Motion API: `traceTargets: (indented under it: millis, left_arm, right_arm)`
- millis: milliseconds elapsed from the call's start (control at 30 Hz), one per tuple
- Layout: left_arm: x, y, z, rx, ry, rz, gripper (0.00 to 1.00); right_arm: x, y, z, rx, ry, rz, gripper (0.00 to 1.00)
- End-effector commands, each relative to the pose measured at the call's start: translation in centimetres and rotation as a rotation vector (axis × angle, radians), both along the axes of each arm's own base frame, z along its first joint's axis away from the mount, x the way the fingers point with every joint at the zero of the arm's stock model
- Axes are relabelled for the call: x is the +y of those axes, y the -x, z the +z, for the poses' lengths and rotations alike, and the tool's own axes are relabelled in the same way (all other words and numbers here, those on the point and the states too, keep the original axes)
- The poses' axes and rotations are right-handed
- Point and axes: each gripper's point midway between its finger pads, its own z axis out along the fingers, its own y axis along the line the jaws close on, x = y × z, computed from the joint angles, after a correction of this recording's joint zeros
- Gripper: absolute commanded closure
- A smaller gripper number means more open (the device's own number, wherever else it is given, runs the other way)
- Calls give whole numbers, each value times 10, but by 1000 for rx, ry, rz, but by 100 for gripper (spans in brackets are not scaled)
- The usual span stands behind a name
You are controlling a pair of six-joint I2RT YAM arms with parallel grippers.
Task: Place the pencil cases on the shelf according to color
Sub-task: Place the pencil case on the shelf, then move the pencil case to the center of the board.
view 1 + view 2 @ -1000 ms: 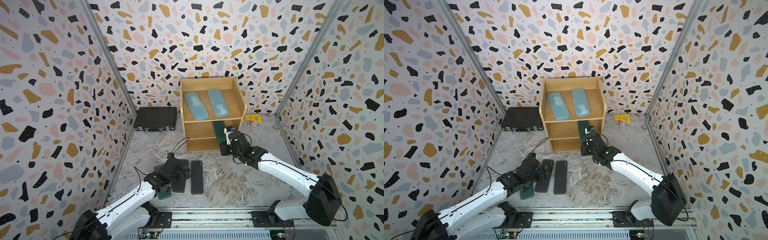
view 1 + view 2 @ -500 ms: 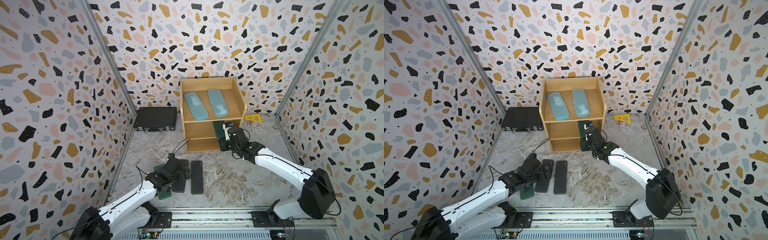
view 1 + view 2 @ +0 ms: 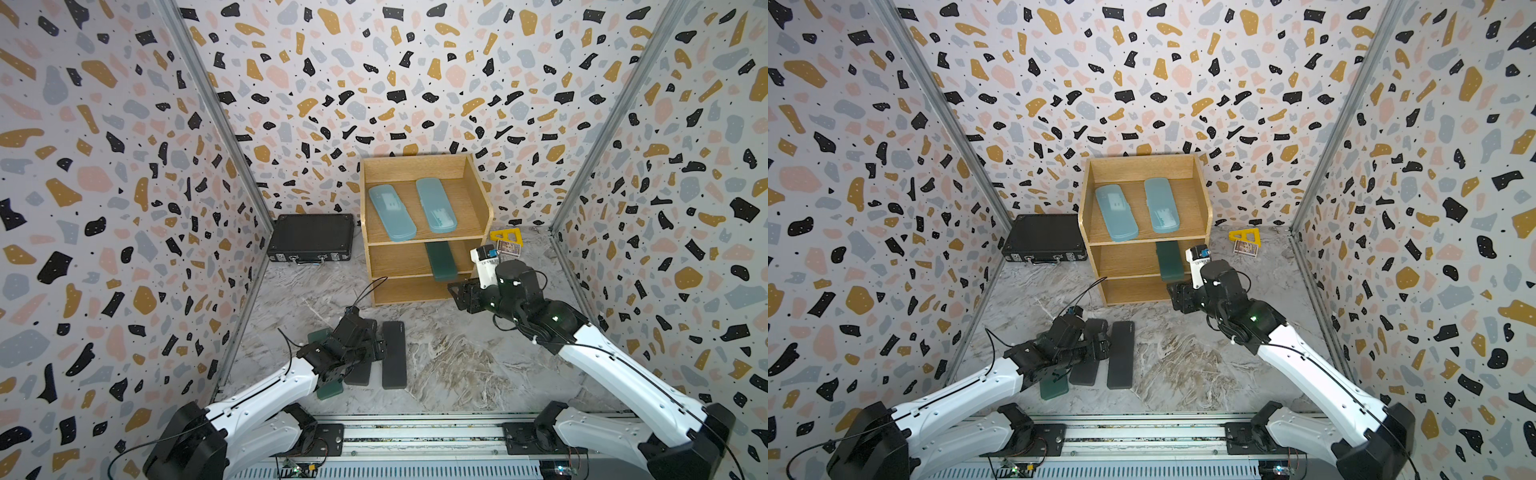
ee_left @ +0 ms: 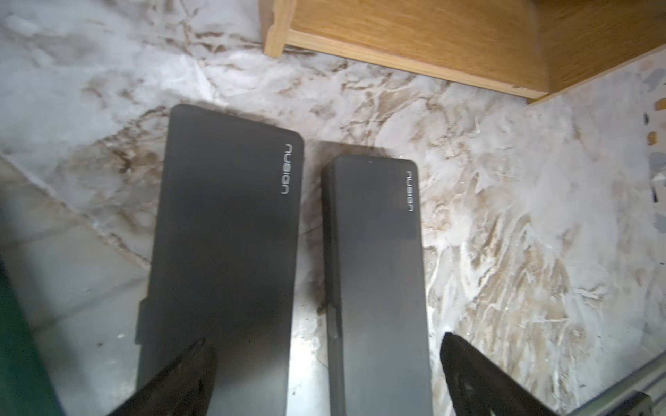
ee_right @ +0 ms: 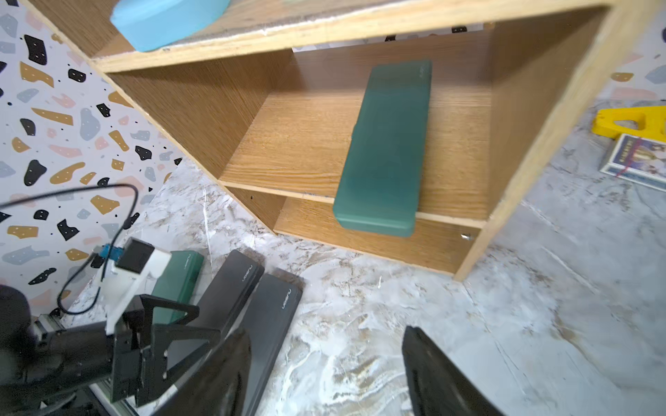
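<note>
On the top tier of the shelf (image 3: 395, 259): light-blue case (image 3: 392, 212) beside second light-blue case (image 3: 435, 204), both flat, running front to back. On the middle tier, toward the shelf's right side panel: dark green case (image 5: 387, 151), flat, near end overhanging the tier's front edge.

Just before the shelf's lower right corner: right gripper (image 5: 326, 333), jaws spread, nothing between them. Dark green case ahead of the tips, apart from them, untouched.

On the floor well in front of the shelf: first black case (image 4: 223, 252) and second black case (image 4: 374, 281), parallel, a narrow gap between. Beside the first, farther from the shelf's right side: second dark green case (image 3: 1054, 386), mostly hidden under the left arm.

Over the black pair: left gripper (image 4: 326, 338), jaws spread wide, gripping nothing. One fingertip (image 4: 191, 367) above the first black case, the other past the second's outer long edge, the second thus lying between the jaws. Contact with either: impossible to tell.

Left of the shelf: black briefcase (image 3: 311, 243). Right of the shelf: yellow ruler (image 3: 505, 237).
</note>
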Motion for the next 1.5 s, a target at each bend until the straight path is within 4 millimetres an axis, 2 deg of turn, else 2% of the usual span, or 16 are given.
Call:
traceTargets:
  millis: [0,267,467,567,900,1200,1300,1400,1467]
  left_arm:
    - [-17,-7,15,-51,65,-21,0]
    - [-31,-15,3,-29,-13,-34,0]
    - [-45,-18,9,-39,16,-53,0]
    - [-57,-16,5,-23,14,-66,0]
    - [-89,-12,-15,7,-20,-61,0]
    - [-144,-21,-22,17,-5,-85,0]
    - [-139,-26,-16,-1,-50,-52,0]
    - [-117,-26,-2,-49,-125,-43,0]
    - [-103,-18,5,-52,-185,-80,0]
  right_arm:
    - [-28,22,-29,76,91,-36,26]
    - [-69,58,-65,130,152,-97,18]
    - [-82,75,-87,165,157,-102,16]
    - [-85,79,-96,183,184,-99,16]
    - [-90,82,-90,160,167,-110,15]
    - [-96,83,-86,141,163,-136,15]
    - [-99,82,-82,129,162,-147,14]
    - [-100,82,-82,125,159,-155,13]
    - [-100,83,-85,134,159,-154,13]
